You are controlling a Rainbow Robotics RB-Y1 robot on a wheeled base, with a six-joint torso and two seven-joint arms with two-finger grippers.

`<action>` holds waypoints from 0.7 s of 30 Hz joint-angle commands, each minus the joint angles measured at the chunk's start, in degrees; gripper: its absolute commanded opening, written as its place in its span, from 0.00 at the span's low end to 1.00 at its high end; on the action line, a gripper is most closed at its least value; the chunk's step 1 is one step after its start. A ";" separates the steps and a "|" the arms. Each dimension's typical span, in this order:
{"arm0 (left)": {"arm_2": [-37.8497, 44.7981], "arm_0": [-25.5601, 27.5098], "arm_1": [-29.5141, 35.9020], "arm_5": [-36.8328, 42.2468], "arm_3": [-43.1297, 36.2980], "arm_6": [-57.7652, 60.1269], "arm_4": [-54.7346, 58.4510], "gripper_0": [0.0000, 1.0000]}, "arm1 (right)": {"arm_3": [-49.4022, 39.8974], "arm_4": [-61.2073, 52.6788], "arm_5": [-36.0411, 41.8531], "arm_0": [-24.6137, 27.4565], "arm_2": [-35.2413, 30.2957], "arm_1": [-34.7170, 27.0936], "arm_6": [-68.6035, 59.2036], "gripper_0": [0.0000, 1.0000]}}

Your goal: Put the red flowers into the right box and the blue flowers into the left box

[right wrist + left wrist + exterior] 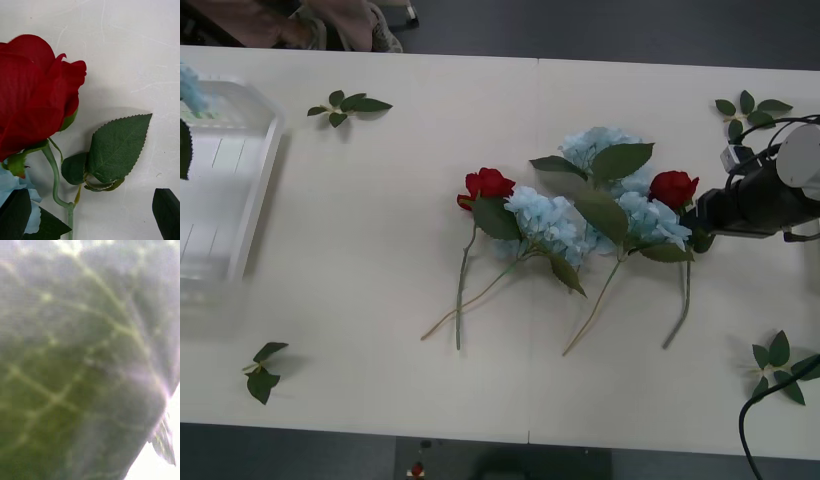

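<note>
Step in hand: right gripper (90,215) jaws open, straddling red rose (673,187) stem. Next: close, lift, carry to box at left. Left jaws: can't tell.

Black right arm (755,205), white joint, black cable (752,420)

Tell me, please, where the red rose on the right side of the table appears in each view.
Front view: the right red rose lies right of centre, its head beside the blue flowers.
Right wrist view: its head is close up, its serrated leaf beside the stem.
Left wrist view: not in it.
Shared landmark: the blue flowers next to the head.
</note>
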 commanded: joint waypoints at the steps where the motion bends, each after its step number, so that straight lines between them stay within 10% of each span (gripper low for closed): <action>1: -0.06 1.96 0.89 -8.59 3.04 -4.03 -1.73 0.00 | 0.01 0.78 -1.36 -0.31 0.10 1.26 2.40 0.94; 6: -0.15 6.09 0.89 -15.79 3.83 -3.77 -2.79 0.16 | 0.97 1.48 -2.68 -0.31 0.63 1.70 2.58 0.94; 13: -0.06 7.94 0.80 -17.90 3.83 -3.59 -1.91 0.93 | 2.38 2.45 -4.26 -0.31 1.15 2.23 2.84 0.94; 21: 1.43 7.94 5.02 -13.86 -0.12 -4.30 19.01 1.00 | 2.73 3.68 -4.96 -0.31 1.24 3.11 2.84 0.94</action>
